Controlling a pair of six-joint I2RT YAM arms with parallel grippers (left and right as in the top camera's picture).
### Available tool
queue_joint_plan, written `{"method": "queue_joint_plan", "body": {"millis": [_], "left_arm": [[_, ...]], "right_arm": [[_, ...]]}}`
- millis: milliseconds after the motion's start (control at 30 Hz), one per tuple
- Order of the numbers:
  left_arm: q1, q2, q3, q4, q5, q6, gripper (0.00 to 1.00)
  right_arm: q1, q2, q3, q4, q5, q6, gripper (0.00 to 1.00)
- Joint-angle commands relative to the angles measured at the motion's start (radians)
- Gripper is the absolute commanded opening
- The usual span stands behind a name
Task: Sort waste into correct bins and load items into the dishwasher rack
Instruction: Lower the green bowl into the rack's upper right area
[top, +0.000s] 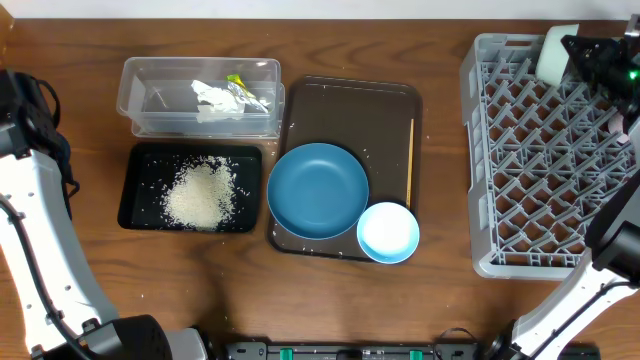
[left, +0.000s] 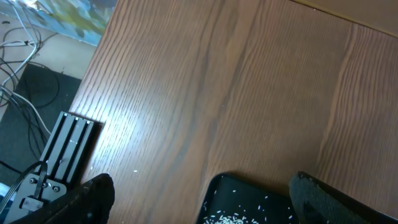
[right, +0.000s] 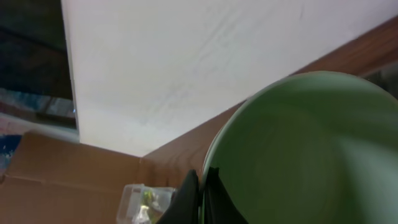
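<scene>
Right pincer (right: 201, 186) is clamped on the rim of the mint green bowl (top: 554, 52), held on edge over the far corner of the dishwasher rack (top: 476, 160) with lattice directly below, while the left pincer (left: 205, 202), spread apart, hangs by the black tray (top: 140, 205).

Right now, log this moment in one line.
right gripper shut on mint green bowl at edge of grey lattice dishwasher rack | left gripper open, empty | round blue plate on brown tray
</scene>
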Motion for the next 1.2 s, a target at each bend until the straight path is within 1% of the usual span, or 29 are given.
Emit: {"method": "queue_joint_plan", "body": {"millis": [0, 267, 467, 700, 767, 1033, 1167], "left_arm": [[0.004, -0.007, 0.002, -0.006, -0.008, -0.016, 0.92], [0.004, -0.007, 0.002, -0.006, -0.009, -0.016, 0.92], [0.004, -0.007, 0.002, -0.006, -0.008, -0.016, 0.92], [0.004, -0.007, 0.002, -0.006, -0.008, -0.016, 0.92], [0.004, -0.007, 0.002, -0.006, -0.009, -0.016, 0.92], [0.004, -0.007, 0.002, -0.006, -0.008, -0.016, 0.92], [0.004, -0.007, 0.002, -0.006, -0.008, -0.016, 0.92]], "right_arm": [[0.011, 0.005, 0.018, -0.003, -0.034, -0.032, 0.01], [0.01, 0.005, 0.017, -0.004, -0.056, -0.021, 0.01], [0.029, 0.005, 0.017, -0.035, -0.073, -0.025, 0.02], [0.019, 0.005, 0.015, -0.15, 0.018, -0.034, 0.01], [0.009, 0.005, 0.015, -0.169, 0.016, -0.064, 0.01], [-0.037, 0.0, 0.015, -0.185, 0.024, -0.081, 0.01], [-0.05, -0.007, 0.015, -0.222, 0.051, -0.097, 0.01]]}}
